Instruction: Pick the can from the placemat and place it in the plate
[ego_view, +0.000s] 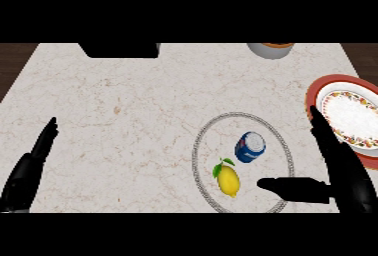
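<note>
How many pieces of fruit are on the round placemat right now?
1: a yellow lemon with a green leaf on the round grey-rimmed placemat, beside the blue can. Nothing seems hidden.

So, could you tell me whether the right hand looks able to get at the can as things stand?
Probably yes: the right hand is open just right of the can, with only bare placemat between; the lemon sits below, out of the way.

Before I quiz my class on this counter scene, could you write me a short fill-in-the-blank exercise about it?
1. The blue can lies on the round ____, not yet moved.
2. The fruit beside the can is a yellow ____.
3. The plate sits at the counter's ____ edge.
4. The right hand is ____, near the can.

Missing words: placemat; lemon; right; open
</note>
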